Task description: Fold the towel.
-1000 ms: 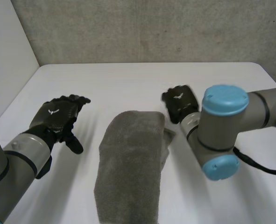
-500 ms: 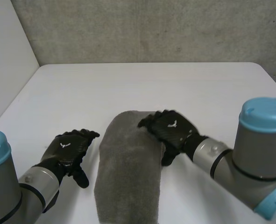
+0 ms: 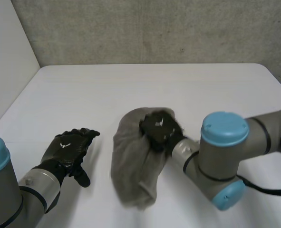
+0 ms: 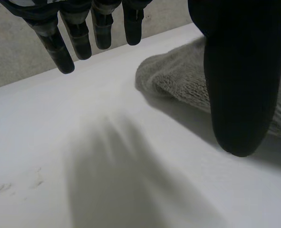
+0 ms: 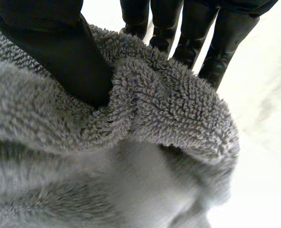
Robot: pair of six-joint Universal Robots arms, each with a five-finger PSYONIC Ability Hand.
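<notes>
A grey terry towel (image 3: 133, 166) lies bunched in a long roll on the white table (image 3: 83, 90). My right hand (image 3: 158, 129) is at the towel's far end, shut on a fold of it. In the right wrist view the thumb (image 5: 59, 47) presses the towel (image 5: 169, 109) against the fingers (image 5: 192, 33) behind the fold. My left hand (image 3: 66, 151) hovers over the table a short way to the left of the towel, open, with straight fingers (image 4: 90, 33). In its wrist view the towel's edge (image 4: 178, 80) lies beyond the thumb (image 4: 240, 71), untouched.
A grey wall (image 3: 154, 28) runs behind the table's far edge, and a white panel (image 3: 7, 61) stands at the left. Bare tabletop stretches beyond the towel and to both sides.
My right hand came onto the towel's far end and closed on it. The towel has bunched up and its near end has drawn away from the table's front edge. My left hand drew back.
</notes>
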